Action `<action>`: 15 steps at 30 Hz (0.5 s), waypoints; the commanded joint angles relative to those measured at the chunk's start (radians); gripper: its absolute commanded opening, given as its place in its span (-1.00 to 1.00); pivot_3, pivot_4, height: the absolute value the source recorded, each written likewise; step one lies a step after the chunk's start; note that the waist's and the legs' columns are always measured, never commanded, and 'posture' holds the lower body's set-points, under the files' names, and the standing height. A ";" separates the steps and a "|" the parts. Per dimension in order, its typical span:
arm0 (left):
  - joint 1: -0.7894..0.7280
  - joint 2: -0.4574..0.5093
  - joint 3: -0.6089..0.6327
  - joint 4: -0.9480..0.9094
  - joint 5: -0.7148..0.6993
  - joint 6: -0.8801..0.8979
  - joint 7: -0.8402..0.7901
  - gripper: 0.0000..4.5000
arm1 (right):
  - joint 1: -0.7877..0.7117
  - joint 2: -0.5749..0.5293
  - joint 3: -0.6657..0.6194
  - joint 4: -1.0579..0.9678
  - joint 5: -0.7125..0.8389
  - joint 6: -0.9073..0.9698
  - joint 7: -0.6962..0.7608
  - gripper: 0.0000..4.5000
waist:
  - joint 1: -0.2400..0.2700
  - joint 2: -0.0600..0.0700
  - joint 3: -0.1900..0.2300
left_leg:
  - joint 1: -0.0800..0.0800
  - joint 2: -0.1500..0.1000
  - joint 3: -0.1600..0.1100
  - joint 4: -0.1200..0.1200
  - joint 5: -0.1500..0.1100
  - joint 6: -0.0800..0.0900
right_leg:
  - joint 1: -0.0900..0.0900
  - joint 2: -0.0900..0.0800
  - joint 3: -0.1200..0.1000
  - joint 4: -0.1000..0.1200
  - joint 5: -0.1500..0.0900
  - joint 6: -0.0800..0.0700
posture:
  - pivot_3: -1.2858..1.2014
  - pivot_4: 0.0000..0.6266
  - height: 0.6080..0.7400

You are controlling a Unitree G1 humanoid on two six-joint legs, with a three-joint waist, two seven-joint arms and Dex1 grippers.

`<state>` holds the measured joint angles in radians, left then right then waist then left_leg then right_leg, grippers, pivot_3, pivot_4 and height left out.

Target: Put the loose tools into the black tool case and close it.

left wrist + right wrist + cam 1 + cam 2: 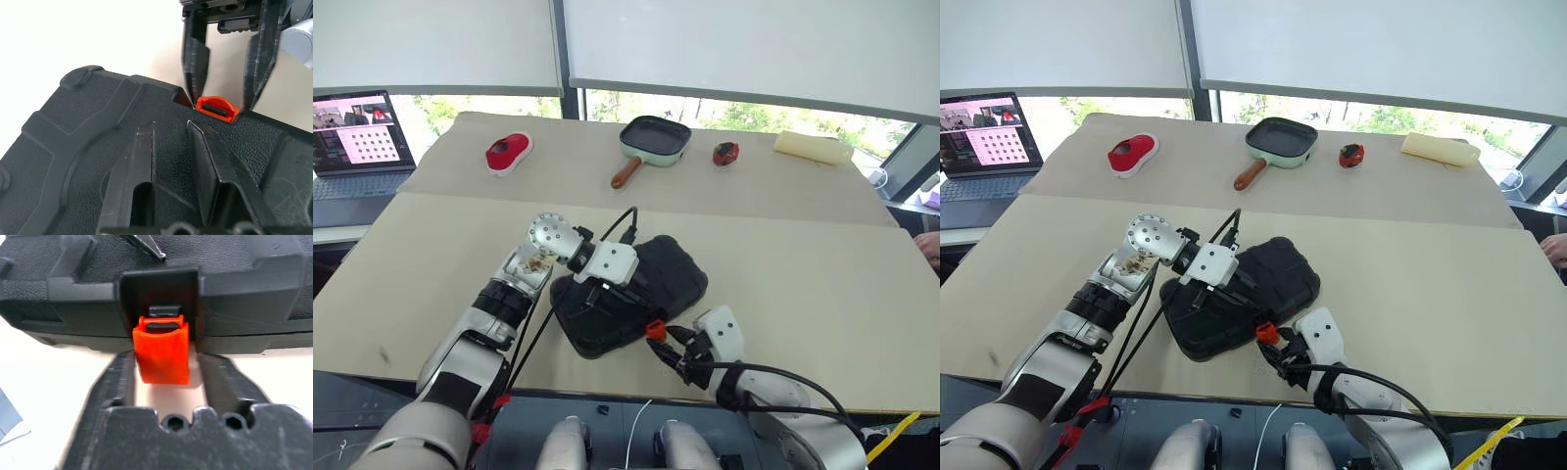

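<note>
Black tool case [631,294] closed, lying flat near the front edge of the table [803,264], orange latch [655,329] facing the robot. Left pincer [597,290] pressed down on the lid, fingers [142,171] slightly apart, gripping nothing. Right pincer [164,382] at the case's front edge, fingers apart either side of the latch, not clamped.

One case [636,294] is counted; beyond it, one pan [655,140], two red items [508,152] [725,153] and one laptop [357,147].
</note>
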<state>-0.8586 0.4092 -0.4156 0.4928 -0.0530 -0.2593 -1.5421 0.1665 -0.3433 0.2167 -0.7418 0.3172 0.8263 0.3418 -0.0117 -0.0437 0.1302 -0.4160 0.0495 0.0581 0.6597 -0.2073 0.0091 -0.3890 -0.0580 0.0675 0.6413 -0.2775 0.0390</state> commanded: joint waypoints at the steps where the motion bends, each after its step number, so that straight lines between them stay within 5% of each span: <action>1: 0.030 0.007 -0.069 0.056 0.080 0.012 -0.015 -0.50 | -0.004 -0.011 -0.007 -0.028 0.007 -0.022 0.006 -0.36 | 0.000 0.000 0.000 | 0.000 0.000 0.000 0.000 0.000 0.000 | 0.000 0.000 0.000 0.000 0.000 0.000 | 0.03 -0.52 1.00; 15: 0.022 -0.009 -0.070 0.088 0.086 -0.007 -0.007 -0.50 | 0.049 -0.044 -0.048 -0.152 0.032 -0.047 0.007 -0.36 | 0.007 0.000 0.000 | -0.002 0.000 0.000 0.000 0.000 0.000 | 0.000 -0.001 0.000 -0.002 0.000 0.001 | 0.03 -0.52 1.00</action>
<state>-0.8691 0.3916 -0.4156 0.5168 -0.0530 -0.2666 -1.5413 0.2121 -0.3795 0.1911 -0.8153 0.3311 0.8168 0.3419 -0.0049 -0.0436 0.1302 -0.4186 0.0489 0.0577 0.6596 -0.2076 0.0095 -0.3898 -0.0591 0.0672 0.6395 -0.2778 0.0395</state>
